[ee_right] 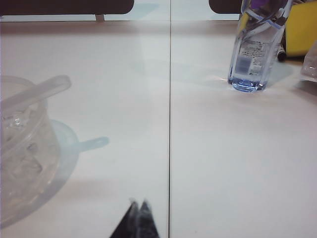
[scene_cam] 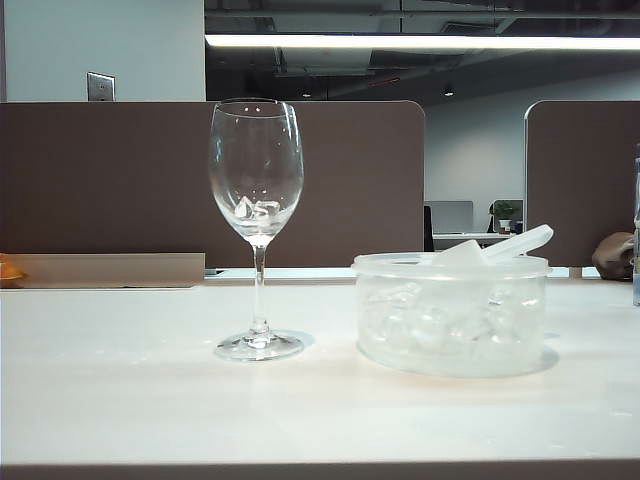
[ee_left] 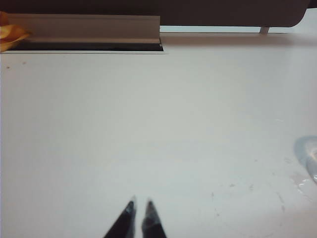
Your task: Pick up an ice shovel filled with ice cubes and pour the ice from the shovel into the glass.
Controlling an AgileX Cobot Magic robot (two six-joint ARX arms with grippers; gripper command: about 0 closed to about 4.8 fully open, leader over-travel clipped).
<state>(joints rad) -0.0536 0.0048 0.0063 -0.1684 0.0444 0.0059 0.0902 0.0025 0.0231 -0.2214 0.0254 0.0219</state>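
The glass stands upright left of the middle of the white table, with a couple of ice cubes in its bowl. To its right sits a round translucent tub full of ice cubes. The ice shovel lies in the tub, and its flat handle pokes out over the rim; the same handle shows in the right wrist view. No gripper shows in the exterior view. My left gripper hangs over bare table with only a thin slit between its tips, holding nothing. My right gripper is shut and empty, near the tub.
A water bottle stands toward the table's far side on the right, beside a yellow object. A seam runs across the tabletop. A grey rail and brown partitions line the back edge.
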